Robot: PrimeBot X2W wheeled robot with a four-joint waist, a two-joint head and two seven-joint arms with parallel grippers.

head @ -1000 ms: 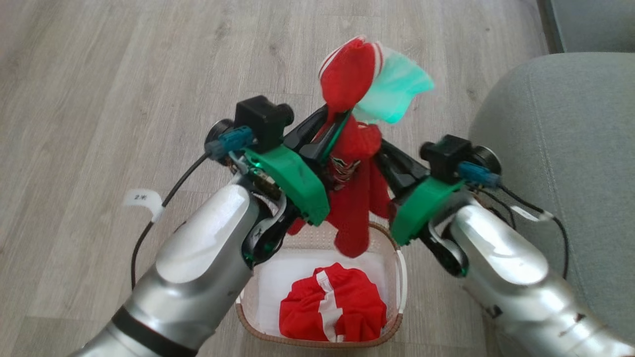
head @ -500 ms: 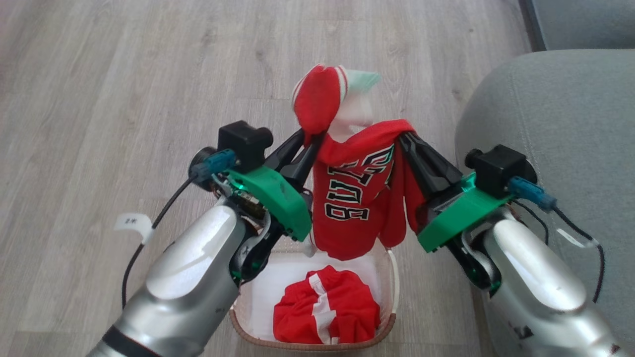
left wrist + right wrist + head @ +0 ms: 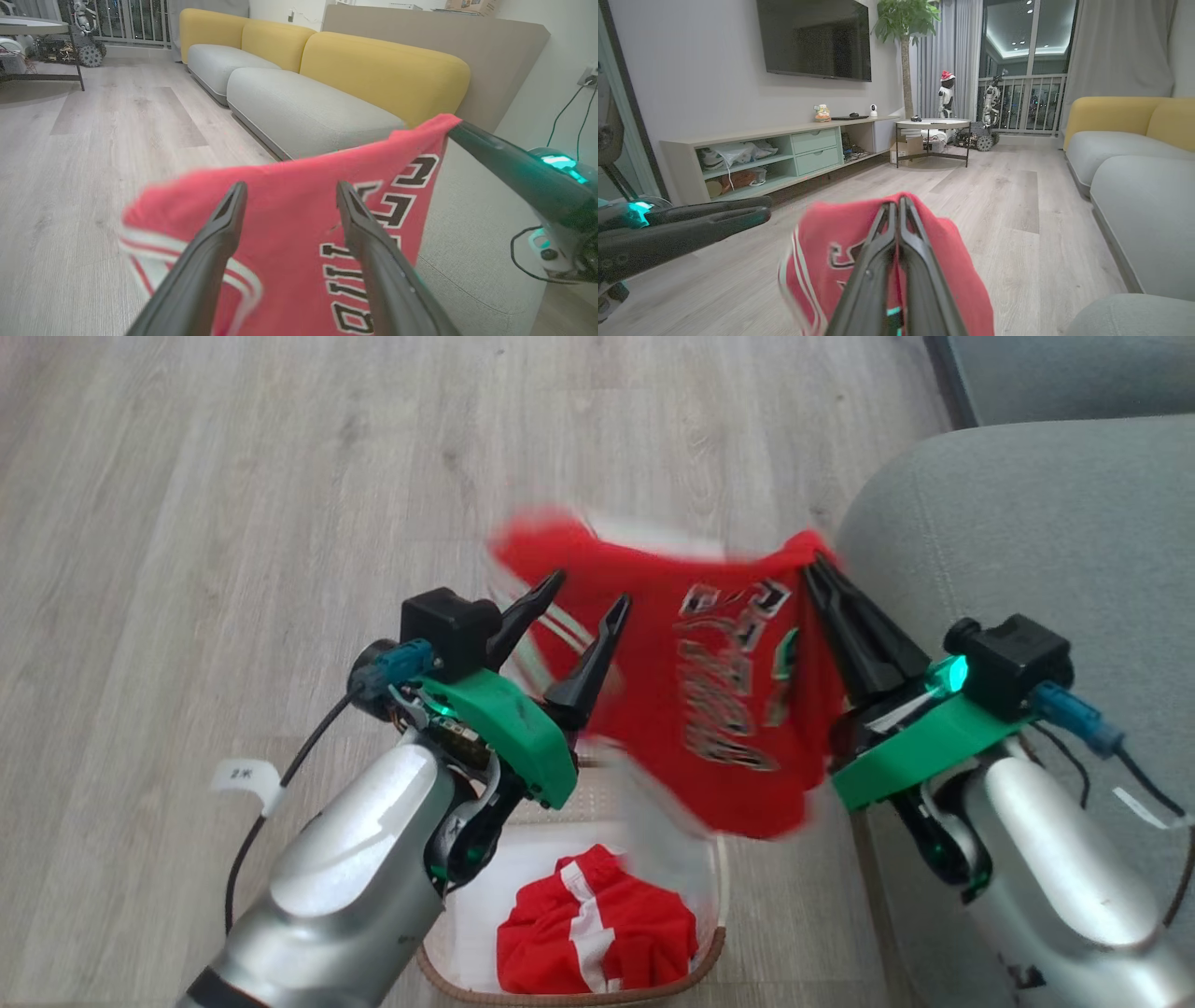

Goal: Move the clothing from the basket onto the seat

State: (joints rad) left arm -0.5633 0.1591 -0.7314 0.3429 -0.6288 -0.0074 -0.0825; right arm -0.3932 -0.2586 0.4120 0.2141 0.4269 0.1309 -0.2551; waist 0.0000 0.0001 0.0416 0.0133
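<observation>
The right pincer [image 3: 814, 565] is clamped thin on the top edge of the red jersey [image 3: 719, 709], cloth pinched between its fingers; the left pincer [image 3: 591, 588] stands wide and holds nothing, its fingers spread just in front of the cloth; whether they touch it can't be told. The jersey hangs in the air between the two arms, above the basket [image 3: 711, 947] and just beside the rounded corner of the seat [image 3: 1027, 523]; its outline is blurred, esp. the striped side and the hem. The red shorts [image 3: 597, 938] w/ the white stripe lie crumpled in the basket, which stands on the wood floor [image 3: 233, 476] near the seat.

Step in hand, prob.: carrying the jersey across to the seat; neither garment lies on the cushion yet. To do it well, the right arm should travel high enough that the hem clears the cushion's edge vs. dragging on its side; it should reach well in over the fabric before the fingers part, so the jersey lands whole on top and doesn't slide to the floor. The left pincer is best drawn clear of the cloth, as a striped armhole could snag on a finger; it's then free for the shorts.
</observation>
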